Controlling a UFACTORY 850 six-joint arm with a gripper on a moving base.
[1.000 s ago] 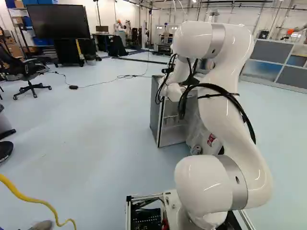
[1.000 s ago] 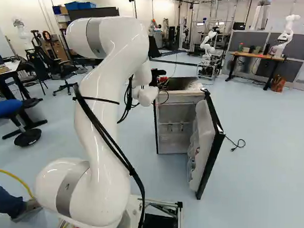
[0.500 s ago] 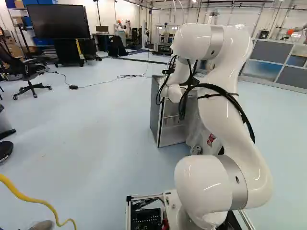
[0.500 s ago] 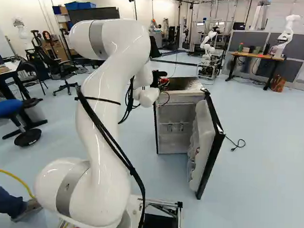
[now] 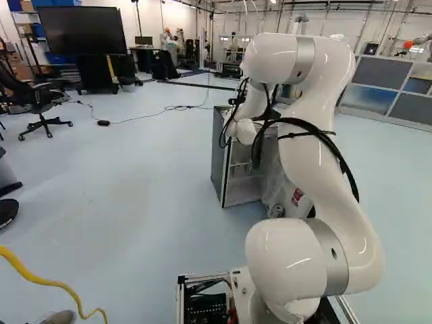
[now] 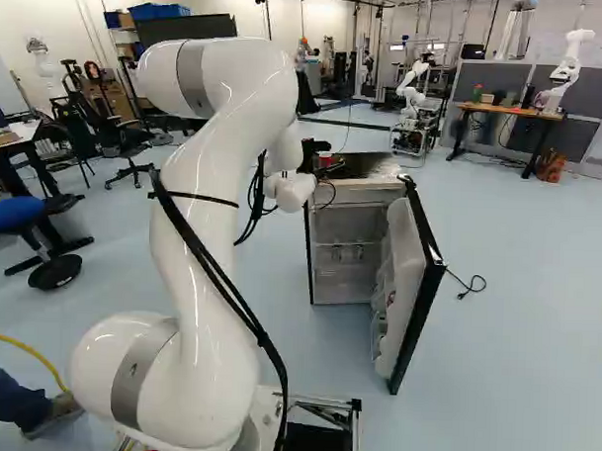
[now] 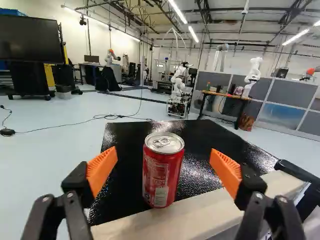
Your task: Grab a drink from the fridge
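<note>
My gripper (image 6: 315,155) is over the front of the fridge's (image 6: 357,166) black top in the right base view. The wrist view has the gripper (image 7: 164,170) open, its orange pads standing wide on either side of a red can (image 7: 163,172). This can is upright on the fridge top near the pale front edge, with a gap to each pad. Below, the fridge door (image 6: 410,279) stands open, showing inner shelves. In the left base view a silvery can (image 5: 276,211) and a red-marked item (image 5: 297,196) sit low in the door, partly behind my arm.
The open door juts out to the fridge's right, with a black cable (image 6: 467,284) on the floor beyond. Another robot (image 6: 412,96) stands behind the fridge, near a wooden table (image 6: 508,111). A person's leg and shoe (image 6: 52,413) are close to the base's left.
The arm has dipped slightly over the fridge, and my gripper has opened, leaving the red can free between its fingers. The base has stayed put.
</note>
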